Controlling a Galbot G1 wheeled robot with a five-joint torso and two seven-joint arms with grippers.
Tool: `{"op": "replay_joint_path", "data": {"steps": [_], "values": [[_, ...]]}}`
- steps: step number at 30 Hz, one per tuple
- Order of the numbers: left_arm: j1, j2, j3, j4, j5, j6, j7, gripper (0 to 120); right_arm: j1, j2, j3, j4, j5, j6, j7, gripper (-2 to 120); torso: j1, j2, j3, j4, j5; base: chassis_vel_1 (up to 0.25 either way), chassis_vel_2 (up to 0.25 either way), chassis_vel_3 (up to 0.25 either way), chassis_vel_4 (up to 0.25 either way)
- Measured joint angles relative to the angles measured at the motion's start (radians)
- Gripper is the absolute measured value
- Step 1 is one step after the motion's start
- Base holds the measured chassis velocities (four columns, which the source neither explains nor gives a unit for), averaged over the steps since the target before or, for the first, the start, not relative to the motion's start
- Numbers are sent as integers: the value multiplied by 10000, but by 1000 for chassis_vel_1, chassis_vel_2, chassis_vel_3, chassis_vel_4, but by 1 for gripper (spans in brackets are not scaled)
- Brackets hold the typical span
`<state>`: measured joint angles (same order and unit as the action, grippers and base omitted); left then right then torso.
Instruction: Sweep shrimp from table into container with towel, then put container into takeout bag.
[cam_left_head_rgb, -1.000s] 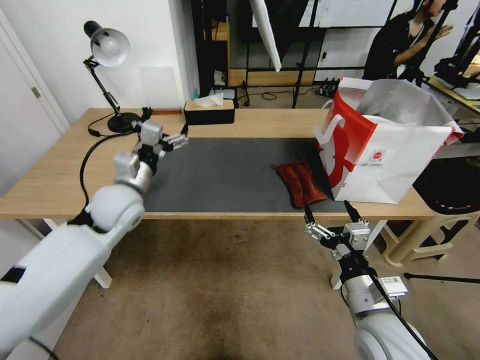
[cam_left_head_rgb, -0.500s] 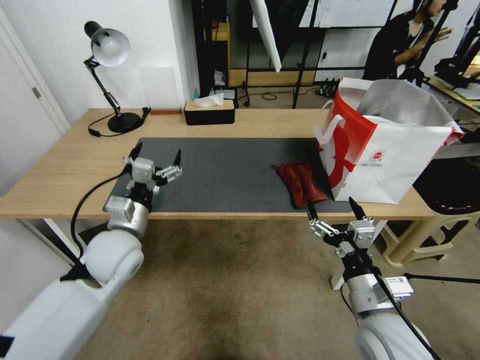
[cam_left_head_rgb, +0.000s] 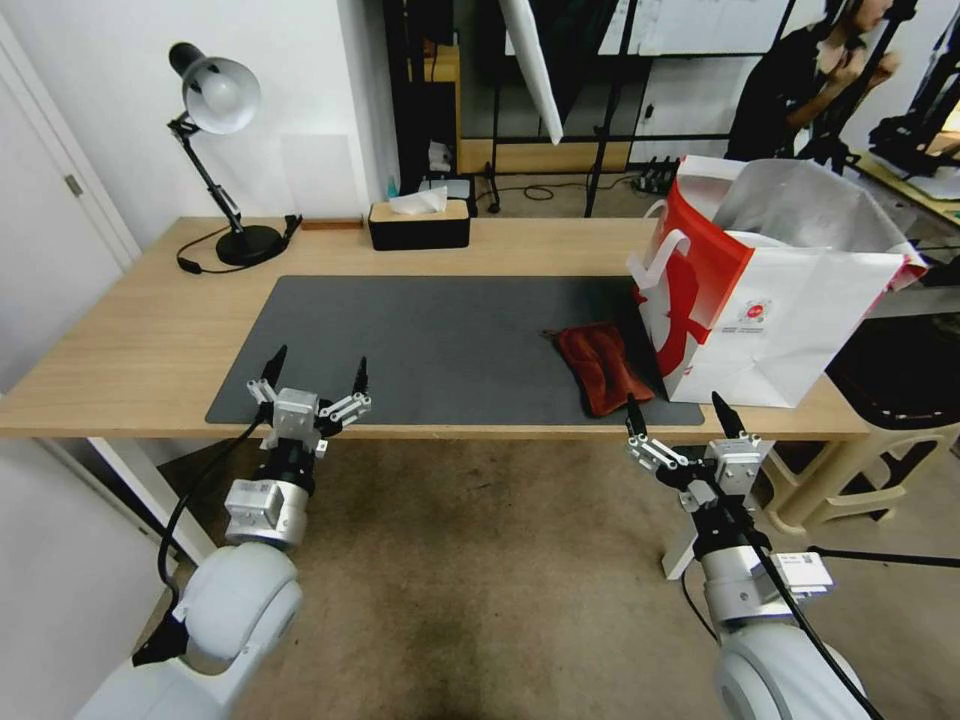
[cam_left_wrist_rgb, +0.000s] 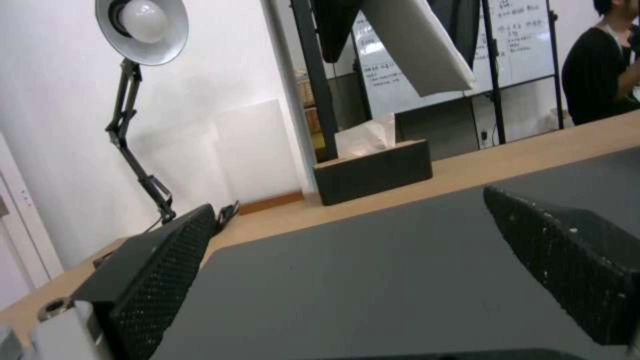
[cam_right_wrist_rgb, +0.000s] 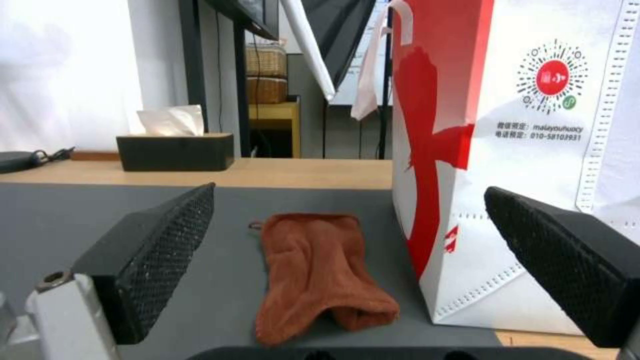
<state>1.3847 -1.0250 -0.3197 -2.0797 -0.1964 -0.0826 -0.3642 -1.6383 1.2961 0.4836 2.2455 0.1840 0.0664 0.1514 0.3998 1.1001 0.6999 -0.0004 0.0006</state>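
I see the towel (cam_left_head_rgb: 601, 366) lying rumpled on the dark mat (cam_left_head_rgb: 440, 345) of the desk (cam_left_head_rgb: 130, 330), a rust-red cloth folded lengthwise with soft creases, its near end close to the mat's front edge. Just beside it on my right stands the takeout bag (cam_left_head_rgb: 775, 300), upright and open at the top, white with a red side panel, a white handle, a round logo and silvery lining; from the right wrist view the bag (cam_right_wrist_rgb: 527, 150) rises right next to the towel (cam_right_wrist_rgb: 320, 272), though I cannot tell whether they touch. My right hand (cam_left_head_rgb: 682, 418) hangs off the front edge of the desk near the towel, fingers spread apart and holding nothing. My left hand (cam_left_head_rgb: 314, 377) hangs at the front edge by the mat's near left corner, fingers likewise apart and empty. At the back of the desk sit a black tissue box (cam_left_head_rgb: 418, 222) and a desk lamp (cam_left_head_rgb: 215, 150), well apart from the towel.
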Motion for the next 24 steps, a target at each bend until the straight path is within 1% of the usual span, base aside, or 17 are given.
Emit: {"op": "replay_joint_path", "data": {"steps": [1, 3, 4, 7, 24], "values": [[116, -127, 12, 127, 160, -167, 0, 100, 19, 6, 0, -58, -50, 40, 0, 100, 1, 0, 1, 4, -10, 0, 0, 0, 0], [214, -259, 23, 218, 279, -326, -8, 100, 49, 23, 0, -130, -98, 90, -1, 100, 2, -1, 1, 3, -3, 0, 0, 0, 0], [214, -259, 23, 218, 279, -326, -8, 100, 49, 23, 0, -130, -98, 90, -1, 100, 2, -1, 1, 3, -3, 0, 0, 0, 0], [347, -514, 87, 376, 459, -439, -23, 100, 113, 67, -1, -289, -260, 134, -1, 100, 2, -2, 1, 4, -5, 0, 0, 0, 0], [304, -510, 120, 403, 439, -428, -32, 100, 119, 74, -6, -298, -279, 142, 13, 100, 2, -2, 1, 3, -6, 0, 0, 0, 0]]}}
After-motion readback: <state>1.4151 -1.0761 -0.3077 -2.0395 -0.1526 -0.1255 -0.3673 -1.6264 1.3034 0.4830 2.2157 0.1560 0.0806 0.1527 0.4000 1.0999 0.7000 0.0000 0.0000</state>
